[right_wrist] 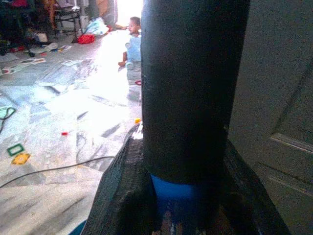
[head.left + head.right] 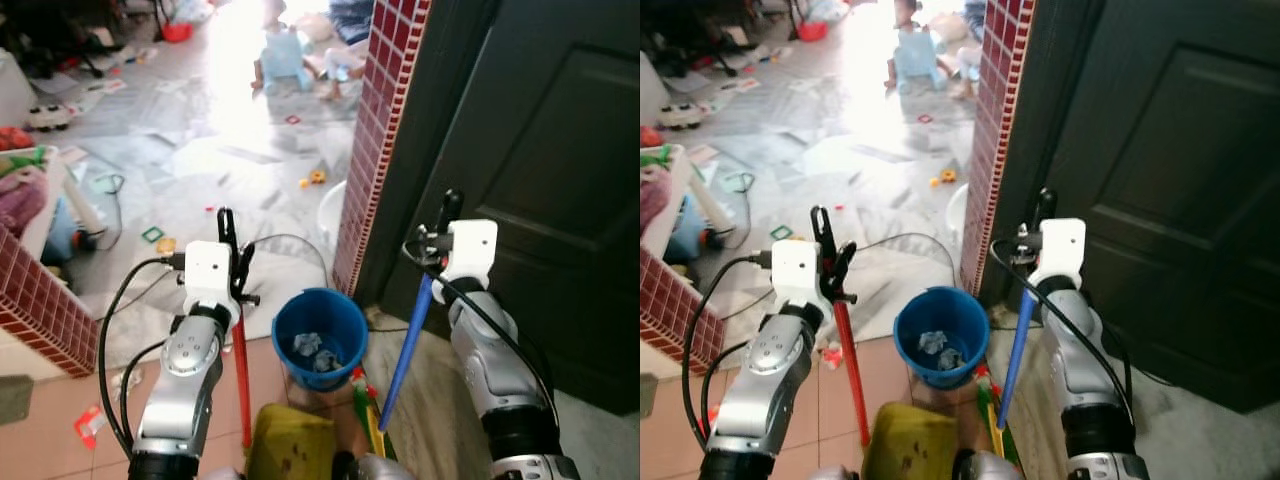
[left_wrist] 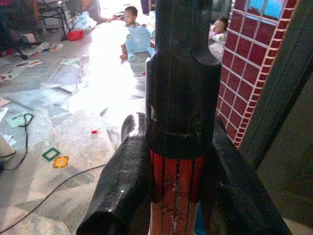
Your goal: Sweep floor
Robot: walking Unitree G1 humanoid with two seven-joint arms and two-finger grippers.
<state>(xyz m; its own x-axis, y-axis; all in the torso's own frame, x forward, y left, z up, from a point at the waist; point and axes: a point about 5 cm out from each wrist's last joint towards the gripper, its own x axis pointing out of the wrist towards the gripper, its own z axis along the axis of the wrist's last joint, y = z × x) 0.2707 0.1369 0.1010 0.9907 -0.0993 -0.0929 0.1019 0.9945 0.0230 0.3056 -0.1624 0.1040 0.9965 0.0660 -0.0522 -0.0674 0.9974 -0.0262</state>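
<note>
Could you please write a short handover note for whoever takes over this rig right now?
Left tool: shut on the red handle, held upright.
Right tool: shut on the blue handle, which slants down toward the robot's feet.
Blue bucket stands on the floor between the arms, with crumpled scraps inside, beside the red-tiled pillar.
Done: both tools gripped.
Left: sweeping; toys and paper bits litter the marble floor ahead. A child sits at the far end, so watch out.

silver arms (image 2: 190, 370) | white wrist blocks (image 2: 210, 270) | black cables (image 2: 115, 330) | black fingers (image 2: 228, 232)
</note>
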